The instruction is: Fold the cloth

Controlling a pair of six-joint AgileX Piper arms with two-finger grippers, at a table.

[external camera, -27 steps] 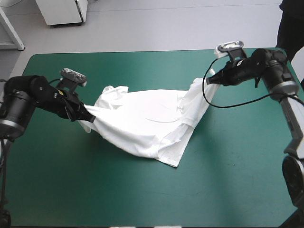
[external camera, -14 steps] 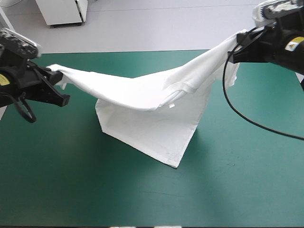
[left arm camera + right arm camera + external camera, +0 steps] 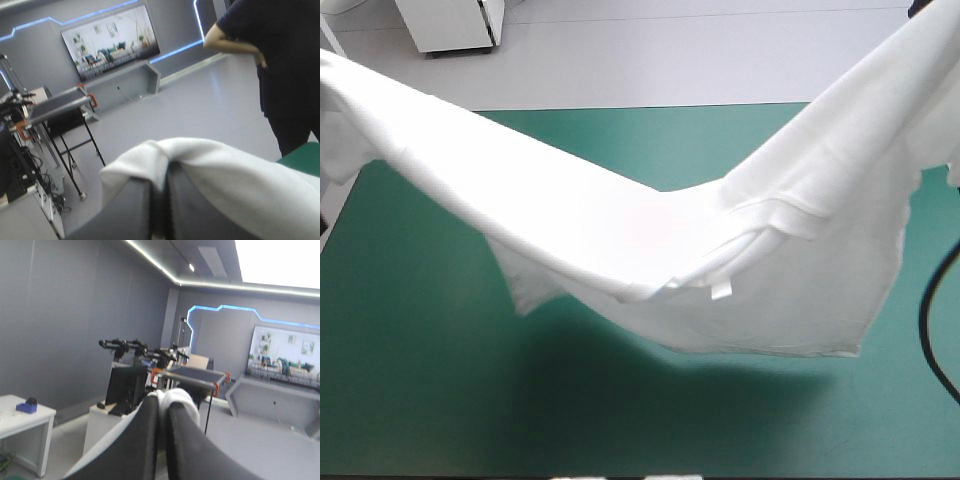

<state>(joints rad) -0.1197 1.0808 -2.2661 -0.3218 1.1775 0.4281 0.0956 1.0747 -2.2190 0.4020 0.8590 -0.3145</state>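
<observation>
you had bright, even light from overhead in the high view. it washed the t-shirt [image 3: 620,215] to a near flat white along its sag, with only faint grey in the folds. under it a broad, soft-edged shadow [image 3: 650,400] lay on the teal-green cover [image 3: 410,380], darkest below the lowest hem. in your left wrist view the t-shirt looked greyer and the left gripper [image 3: 162,175] carried a dull sheen. your right wrist view was dim, the right gripper [image 3: 162,405] dark, with glare from a ceiling light [image 3: 277,262] beyond it.
</observation>
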